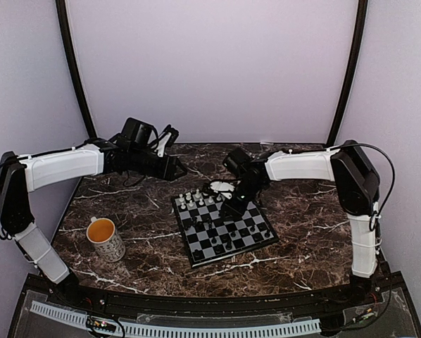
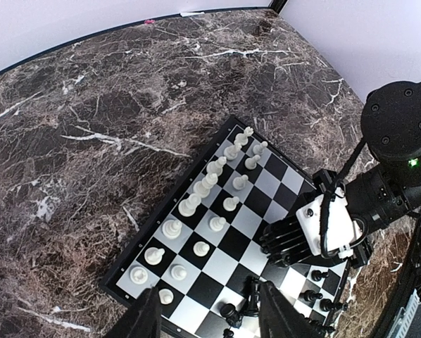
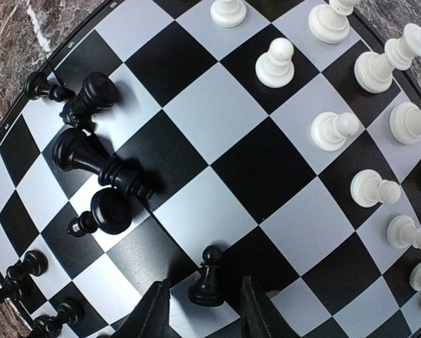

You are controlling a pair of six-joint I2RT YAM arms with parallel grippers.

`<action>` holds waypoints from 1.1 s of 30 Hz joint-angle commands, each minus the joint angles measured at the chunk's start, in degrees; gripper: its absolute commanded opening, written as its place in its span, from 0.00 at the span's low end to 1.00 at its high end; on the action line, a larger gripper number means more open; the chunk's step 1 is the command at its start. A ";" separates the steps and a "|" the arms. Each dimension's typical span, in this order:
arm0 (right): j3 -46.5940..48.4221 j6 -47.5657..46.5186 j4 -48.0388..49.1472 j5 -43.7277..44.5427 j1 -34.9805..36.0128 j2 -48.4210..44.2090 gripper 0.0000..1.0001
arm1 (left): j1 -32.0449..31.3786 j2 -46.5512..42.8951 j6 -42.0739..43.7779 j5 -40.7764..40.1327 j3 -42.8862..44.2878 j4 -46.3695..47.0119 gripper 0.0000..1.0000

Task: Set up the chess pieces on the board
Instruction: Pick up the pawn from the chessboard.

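The board lies at the table's middle. White chess pieces stand in two rows along its far side. Black pieces are on the near side. In the right wrist view several black pieces lie tipped over on the board. My right gripper is open low over the board. A black pawn lies on its side between its fingers, with a gap on each side. This gripper also shows in the top view. My left gripper is open and empty, held above the table behind the board's far left corner.
A white patterned mug with a yellow inside stands left of the board. The marble tabletop ends at a dark front rail. The right arm's wrist hangs over the board's right side.
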 commanded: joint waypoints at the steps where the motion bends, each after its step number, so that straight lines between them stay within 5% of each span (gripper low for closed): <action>1: 1.84 0.63 -0.67 1.10 0.53 1.35 0.31 | -0.10 -0.47 -0.22 0.78 1.61 -0.84 0.50; 15: -0.72 -2.26 0.19 0.90 0.18 -4.34 0.10 | -0.10 -0.76 -1.32 3.60 0.37 2.15 0.49; 22: -1.44 -4.19 2.48 -10.63 -1.52 -12.47 0.10 | -0.08 -2.55 -7.36 15.75 -4.88 14.86 0.49; 33: 3.18 -3.52 2.56 -15.80 -1.60 -13.85 0.10 | -0.09 2.23 -26.44 35.74 -10.55 36.46 0.47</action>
